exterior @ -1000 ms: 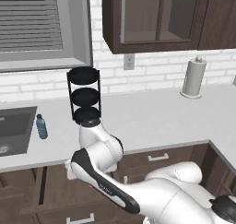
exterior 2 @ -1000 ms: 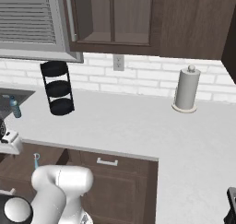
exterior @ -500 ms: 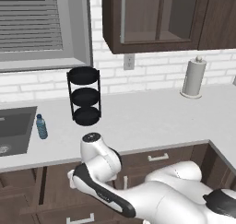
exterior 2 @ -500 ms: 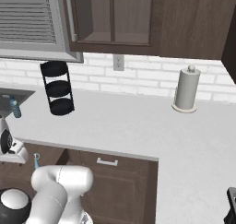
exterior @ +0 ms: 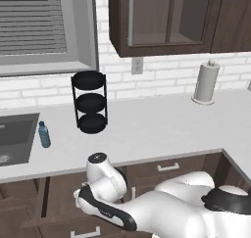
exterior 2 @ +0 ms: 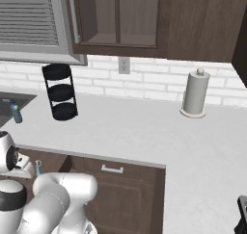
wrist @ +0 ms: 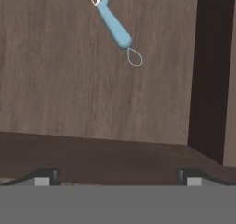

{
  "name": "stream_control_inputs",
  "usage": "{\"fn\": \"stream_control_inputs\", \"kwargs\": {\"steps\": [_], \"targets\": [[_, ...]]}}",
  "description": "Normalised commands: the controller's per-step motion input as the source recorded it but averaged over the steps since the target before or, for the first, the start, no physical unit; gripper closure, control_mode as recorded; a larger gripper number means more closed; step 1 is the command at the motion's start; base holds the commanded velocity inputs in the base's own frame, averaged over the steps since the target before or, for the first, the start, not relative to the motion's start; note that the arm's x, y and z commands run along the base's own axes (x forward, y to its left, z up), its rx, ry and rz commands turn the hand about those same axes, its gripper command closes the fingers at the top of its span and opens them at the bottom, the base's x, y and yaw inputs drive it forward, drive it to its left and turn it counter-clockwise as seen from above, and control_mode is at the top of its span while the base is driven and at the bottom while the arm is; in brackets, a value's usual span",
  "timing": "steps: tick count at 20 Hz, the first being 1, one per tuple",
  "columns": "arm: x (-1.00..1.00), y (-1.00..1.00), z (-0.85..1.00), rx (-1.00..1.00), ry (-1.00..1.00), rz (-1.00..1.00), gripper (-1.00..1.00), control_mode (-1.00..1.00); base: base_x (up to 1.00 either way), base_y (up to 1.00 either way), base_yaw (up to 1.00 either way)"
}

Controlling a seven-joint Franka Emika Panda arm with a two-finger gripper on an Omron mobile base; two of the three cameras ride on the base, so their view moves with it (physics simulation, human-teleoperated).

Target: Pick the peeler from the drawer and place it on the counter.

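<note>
The gripper, fingers spread and empty, looks down into the drawer to locate the peeler.

**Items standing along the back wall**

A black three-tier rack is seen upright near the white brick wall, with a small blue-tinted water bottle set apart from it toward the grey sink. The same rack and bottle are shown from the other side. A roll of paper towels on its holder is placed well away from the rack, close to the wall. A wall outlet is mounted between the two. Dark upper cabinets are hung above, and a window with closed blinds is set over the sink. All of these lie well above and beyond the jaws.
</note>
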Motion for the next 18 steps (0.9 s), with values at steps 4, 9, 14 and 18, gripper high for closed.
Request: {"fn": "stream_control_inputs", "kwargs": {"steps": [4, 9, 14, 18], "targets": [[-0.02, 0.03, -0.21, -0.01, 0.01, 0.00, -1.00, -1.00, 0.00, 0.00, 0.00], [-0.38, 0.01, -0.05, -0.01, 0.02, -0.01, -1.00, -1.00, 0.00, 0.00, 0.00], [-0.78, 0.02, 0.00, 0.00, 0.06, -0.08, -1.00, -1.00, 0.00, 0.00, 0.00], [-0.91, 0.01, -0.09, 0.00, 0.07, -0.10, -1.00, -1.00, 0.00, 0.00, 0.00]]}}
